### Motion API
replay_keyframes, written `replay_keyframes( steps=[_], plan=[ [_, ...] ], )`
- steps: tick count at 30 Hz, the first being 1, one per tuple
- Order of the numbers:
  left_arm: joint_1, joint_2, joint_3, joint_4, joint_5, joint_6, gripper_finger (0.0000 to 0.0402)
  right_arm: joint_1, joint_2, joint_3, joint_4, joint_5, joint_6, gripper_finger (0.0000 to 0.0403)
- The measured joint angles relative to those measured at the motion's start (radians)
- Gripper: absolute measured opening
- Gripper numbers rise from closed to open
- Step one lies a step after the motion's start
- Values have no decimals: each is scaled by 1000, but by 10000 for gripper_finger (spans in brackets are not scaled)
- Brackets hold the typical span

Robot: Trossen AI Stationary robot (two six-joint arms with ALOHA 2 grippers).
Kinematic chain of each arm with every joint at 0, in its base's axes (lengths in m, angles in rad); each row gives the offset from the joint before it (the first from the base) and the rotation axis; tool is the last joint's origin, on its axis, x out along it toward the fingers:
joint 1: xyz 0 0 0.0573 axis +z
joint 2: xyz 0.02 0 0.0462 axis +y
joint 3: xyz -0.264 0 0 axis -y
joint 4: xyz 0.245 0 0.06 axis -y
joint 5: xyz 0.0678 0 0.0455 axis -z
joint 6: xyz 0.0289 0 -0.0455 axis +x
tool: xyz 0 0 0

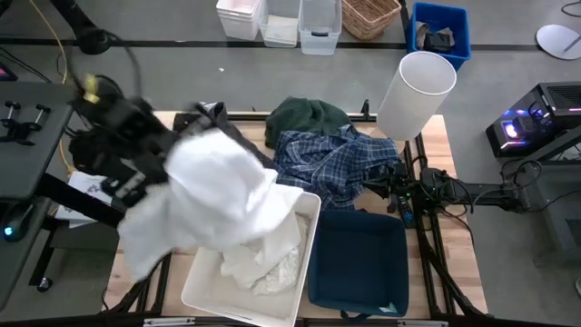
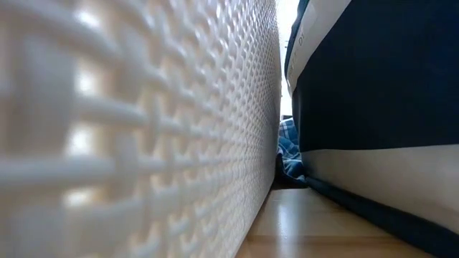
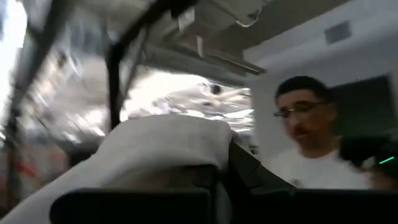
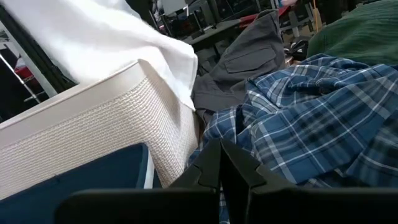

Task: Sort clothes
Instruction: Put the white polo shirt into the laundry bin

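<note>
Currently the left hand [image 1: 145, 173] is raised over the table's left side, fingers pressed together on a white garment [image 1: 218, 195] that hangs from it and drapes across toward the white bin [image 1: 204, 300]. In the left wrist view the same cloth [image 3: 168, 146] lies folded over the hand's own fingers, and a person [image 3: 311, 143] in a white shirt shows in the room beyond. Below and to the right of the left hand, more white garments [image 1: 272, 259] lie piled inside the white bin. The right hand [image 1: 386, 193] rests low at the right edge of the clothes heap, fingers pressed together with nothing between them. Just ahead of it lies the blue-and-white plaid shirt [image 4: 323, 118], with the dark grey garment [image 4: 249, 62] beyond that and the dark green garment [image 1: 309, 118] behind the shirt. Close beside the right hand, toward the table's front edge, sits the navy bin [image 1: 359, 259], touching the white bin's side.
</note>
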Motion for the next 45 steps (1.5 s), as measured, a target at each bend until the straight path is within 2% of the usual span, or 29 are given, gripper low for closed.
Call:
replay_keyframes(
  steps=[8,15,18,21,24,27,29,38,40,42,45],
  plan=[
    [-24,182,0,11,98,-340,0,0,0,0,0,0,0,0],
    [-24,360,0,86,195,-599,0,0,0,0,0,0,0,0],
    [-24,402,-1,2,232,-704,0,0,0,0,0,0,0,0],
    [-42,405,-1,-216,219,-694,0,0,0,0,0,0,0,0],
    [-57,397,0,-518,140,-590,0,0,0,0,0,0,0,0],
    [-55,397,0,-801,-36,-501,8,0,0,0,0,0,0,0],
    [-52,398,0,-923,-115,-456,21,0,0,0,0,0,0,0],
    [-86,381,0,-1257,-185,-262,127,0,0,0,0,0,0,0],
    [-117,377,0,-1388,-263,-202,152,0,0,0,0,0,0,0],
    [-151,375,-10,-1490,-389,-159,175,0,0,0,0,0,0,0],
    [-188,339,-75,-1527,-539,-154,203,0,0,0,0,0,0,0]
  ],
)
